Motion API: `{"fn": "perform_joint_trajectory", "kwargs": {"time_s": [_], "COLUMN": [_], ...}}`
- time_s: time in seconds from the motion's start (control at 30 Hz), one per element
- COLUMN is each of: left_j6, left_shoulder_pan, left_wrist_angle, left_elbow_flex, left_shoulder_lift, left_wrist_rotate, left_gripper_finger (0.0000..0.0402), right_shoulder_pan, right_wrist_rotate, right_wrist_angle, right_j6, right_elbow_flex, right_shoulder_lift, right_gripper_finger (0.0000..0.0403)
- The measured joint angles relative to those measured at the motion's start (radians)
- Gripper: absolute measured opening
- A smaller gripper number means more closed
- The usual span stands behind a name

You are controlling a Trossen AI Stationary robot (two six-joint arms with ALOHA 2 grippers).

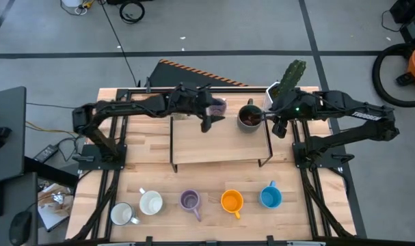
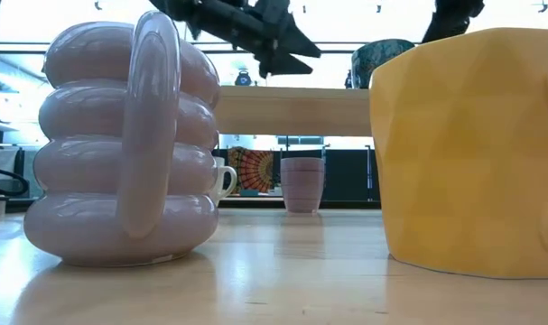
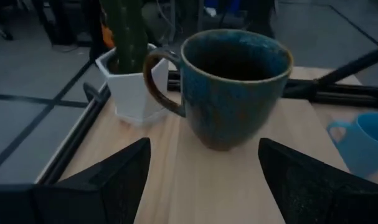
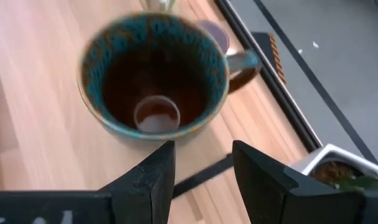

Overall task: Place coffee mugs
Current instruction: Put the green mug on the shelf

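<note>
Wooden shelf [image 1: 221,145] across the table's far half carried the dark teal mug [image 1: 248,117] near its right end, beside the white cactus pot [image 1: 275,89]. Right gripper [image 1: 278,127] hovered just right of that mug, fingers apart and empty. Left gripper [image 1: 206,123] was moving left of it, fingers spread, mug standing beyond the tips.

White faceted cactus pot [image 1: 279,89] at raised wooden shelf [image 1: 217,147] back-right corner.
</note>
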Motion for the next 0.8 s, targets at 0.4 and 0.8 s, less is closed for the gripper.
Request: {"fn": "perform_joint_trajectory", "kwargs": {"time_s": [0.4,0.8], "left_j6": [0.033,-0.018], "left_shoulder_pan": [0.084,0.177], "left_wrist_angle": [-0.16,-0.114], "left_elbow_flex": [-0.176,-0.35], "left_shoulder_lift": [-0.252,-0.466], "left_wrist_rotate": [-0.007,-0.043], "left_gripper_finger": [0.0282,0.0241], "right_shoulder_pan": [0.073,0.147], "right_wrist_rotate": [0.07,0.09], "right_wrist_angle": [0.059,0.168], "right_j6": [0.036,0.051], "right_elbow_flex": [-0.028,-0.083], "right_shoulder_lift": [-0.054,-0.067], "right_gripper_finger": [0.0165,0.0165]}}
